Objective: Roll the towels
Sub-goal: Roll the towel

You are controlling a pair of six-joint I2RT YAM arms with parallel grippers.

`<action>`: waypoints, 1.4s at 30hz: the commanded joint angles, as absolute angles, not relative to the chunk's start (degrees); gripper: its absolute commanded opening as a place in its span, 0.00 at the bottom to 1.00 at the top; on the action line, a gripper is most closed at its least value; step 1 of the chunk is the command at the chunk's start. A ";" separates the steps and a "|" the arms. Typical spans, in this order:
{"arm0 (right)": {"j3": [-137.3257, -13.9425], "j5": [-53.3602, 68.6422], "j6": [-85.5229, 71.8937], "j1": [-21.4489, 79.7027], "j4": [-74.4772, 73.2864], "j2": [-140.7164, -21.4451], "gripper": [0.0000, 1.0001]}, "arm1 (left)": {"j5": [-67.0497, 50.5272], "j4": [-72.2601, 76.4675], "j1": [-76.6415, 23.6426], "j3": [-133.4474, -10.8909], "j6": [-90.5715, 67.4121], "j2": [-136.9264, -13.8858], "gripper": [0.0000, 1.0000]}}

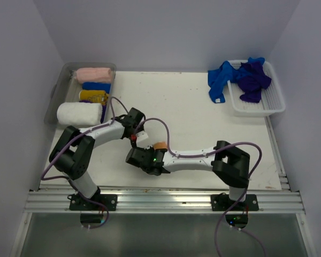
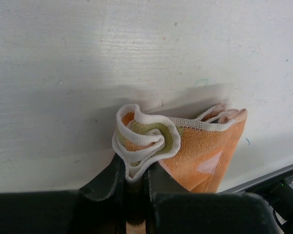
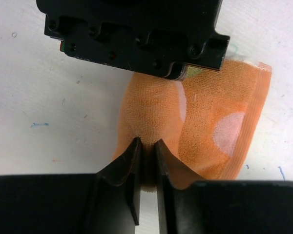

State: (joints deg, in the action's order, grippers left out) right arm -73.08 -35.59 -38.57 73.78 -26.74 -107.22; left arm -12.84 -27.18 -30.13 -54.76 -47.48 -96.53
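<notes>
A peach-orange towel [image 2: 205, 151] with pale dots and a white hem lies partly rolled on the white table near the front edge; in the top view only a small piece of the towel [image 1: 160, 145] shows. My left gripper [image 2: 136, 171] is shut on the towel's coiled end. Facing it from the other side, my right gripper [image 3: 146, 148] is shut on a fold of the same towel [image 3: 205, 122]. Both grippers, left [image 1: 137, 140] and right [image 1: 145, 151], meet over it. A royal blue towel [image 1: 220, 80] and a dark purple towel [image 1: 252, 80] hang over the basket.
A white lattice basket [image 1: 267, 104] stands at the back right. A clear bin [image 1: 58, 91] at the back left holds rolled towels: pink [image 1: 93, 74], blue [image 1: 96, 85], yellow [image 1: 92, 96] and white [image 1: 79, 113]. The left gripper's body [image 3: 136, 34] fills the top of the right wrist view.
</notes>
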 commanded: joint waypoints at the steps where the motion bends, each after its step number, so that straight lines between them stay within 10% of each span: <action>1: -70.06 -36.56 -43.15 73.74 -23.21 -107.32 0.12 | -13.62 -25.93 -32.08 -54.49 -48.60 -96.94 0.07; 12: -51.27 -31.04 -53.43 72.43 -6.89 -93.01 0.00 | -16.61 -22.50 -29.27 -54.67 -48.43 -94.49 0.78; 33: -13.02 1.91 -65.30 55.99 64.82 -94.64 0.00 | -34.01 1.03 -26.81 -39.03 -49.74 -88.23 0.87; 42: -12.74 11.07 -70.14 53.09 89.47 -111.78 0.00 | -38.76 11.07 -28.73 -37.53 -53.87 -94.30 0.72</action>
State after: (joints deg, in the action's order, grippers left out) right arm -13.45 6.02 -68.31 53.80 77.12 -106.43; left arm -35.00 3.70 -27.68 -38.35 -51.51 -92.68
